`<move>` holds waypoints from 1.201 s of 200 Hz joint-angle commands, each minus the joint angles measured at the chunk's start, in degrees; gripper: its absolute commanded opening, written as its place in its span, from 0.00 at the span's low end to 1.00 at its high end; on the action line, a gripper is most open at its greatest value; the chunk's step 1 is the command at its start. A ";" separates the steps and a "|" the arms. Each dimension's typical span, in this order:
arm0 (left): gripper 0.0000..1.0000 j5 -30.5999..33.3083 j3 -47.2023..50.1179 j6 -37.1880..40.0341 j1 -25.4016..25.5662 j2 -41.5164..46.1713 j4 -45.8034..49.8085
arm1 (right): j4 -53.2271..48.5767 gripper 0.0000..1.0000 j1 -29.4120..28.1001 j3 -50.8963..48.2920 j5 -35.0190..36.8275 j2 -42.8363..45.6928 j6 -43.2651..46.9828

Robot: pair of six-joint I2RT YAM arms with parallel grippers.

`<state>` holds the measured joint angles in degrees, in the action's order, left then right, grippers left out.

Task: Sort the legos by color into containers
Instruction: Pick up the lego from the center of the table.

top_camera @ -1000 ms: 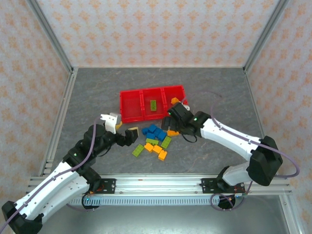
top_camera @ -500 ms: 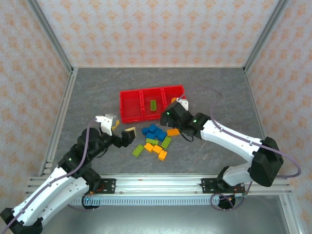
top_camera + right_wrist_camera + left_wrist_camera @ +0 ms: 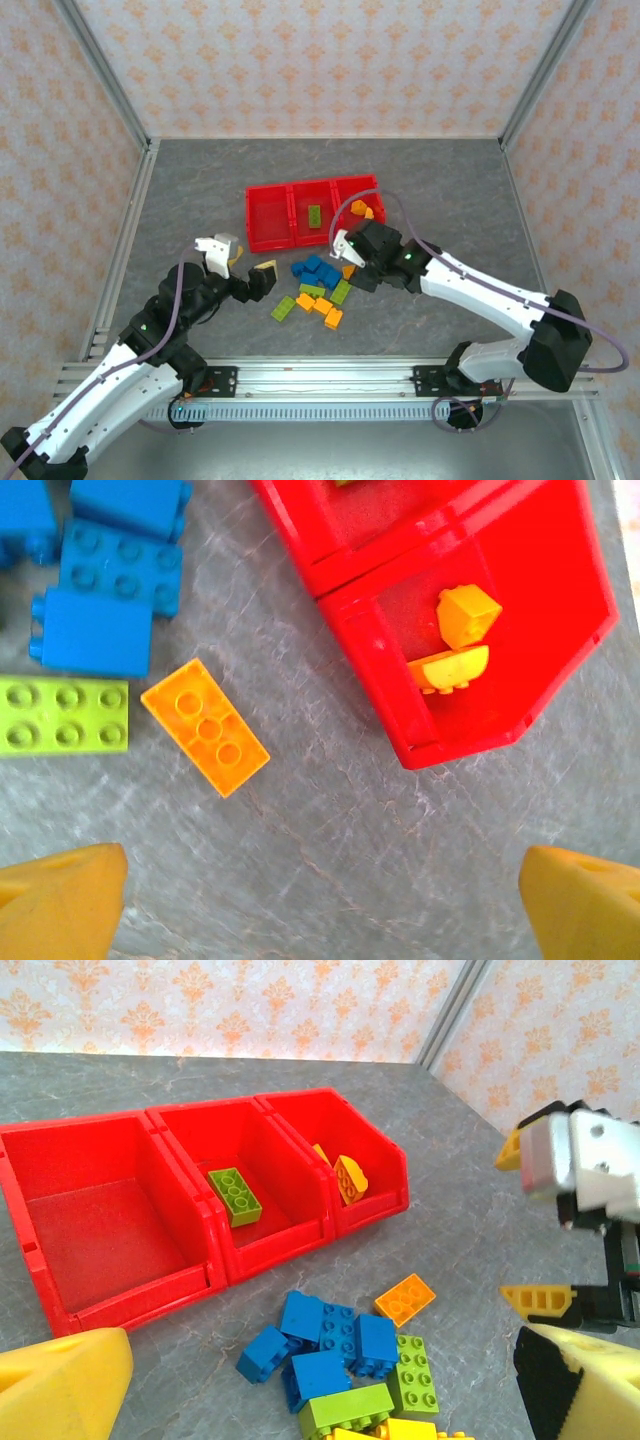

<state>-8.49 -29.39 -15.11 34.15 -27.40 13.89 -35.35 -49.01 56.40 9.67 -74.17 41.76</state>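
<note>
The red containers (image 3: pixel 268 243) stand in a row at mid-table. The left one (image 3: pixel 100 1220) is empty, the middle one holds a green brick (image 3: pixel 235 1195), and the right one holds two orange pieces (image 3: pixel 460 640). In front of them lie loose legos (image 3: pixel 318 285): blue bricks (image 3: pixel 330 1335), green ones (image 3: pixel 415 1375) and a flat orange brick (image 3: pixel 205 727). My left gripper (image 3: pixel 246 262) hovers open just left of the pile. My right gripper (image 3: pixel 348 258) is open at the pile's right edge, over bare table beside the flat orange brick, with nothing between its fingers (image 3: pixel 60 900).
Metal rails (image 3: pixel 320 375) run along the near edge, and patterned walls enclose the grey table (image 3: pixel 200 190). Bare surface lies around the containers and to the right of the pile.
My right gripper has turned in place beside the right container, uncovering the orange pieces there. The left gripper has hardly moved.
</note>
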 commanded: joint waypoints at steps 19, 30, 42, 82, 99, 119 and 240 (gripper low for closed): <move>0.99 0.46 -0.50 0.63 0.48 0.82 1.37 | 5.83 0.99 1.61 -6.66 -1.45 1.10 19.28; 0.99 0.87 -0.33 0.61 0.48 1.39 1.40 | 4.92 0.96 1.66 -6.33 -0.66 -1.38 20.56; 0.99 1.50 0.00 0.61 0.48 1.71 1.39 | 6.42 0.96 1.87 -6.65 -0.97 -2.93 21.64; 0.99 1.98 -0.40 0.88 0.48 0.42 2.18 | 14.92 0.96 4.61 -9.04 -7.40 -4.97 26.13; 0.99 2.08 -0.23 0.95 0.48 0.33 2.04 | 15.01 0.95 5.11 -7.97 -9.24 -7.01 27.04; 0.99 2.33 0.11 0.88 0.50 -0.08 1.93 | 14.27 0.91 5.53 -6.16 -11.85 -9.34 26.82; 0.99 3.22 -0.05 1.23 0.55 -1.17 2.55 | 14.63 0.85 7.72 -0.94 -16.77 -20.40 25.81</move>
<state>-6.52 -29.39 -14.92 34.15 -28.88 16.03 -20.47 -42.37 53.60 -5.54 -93.43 68.03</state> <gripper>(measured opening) 0.992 0.869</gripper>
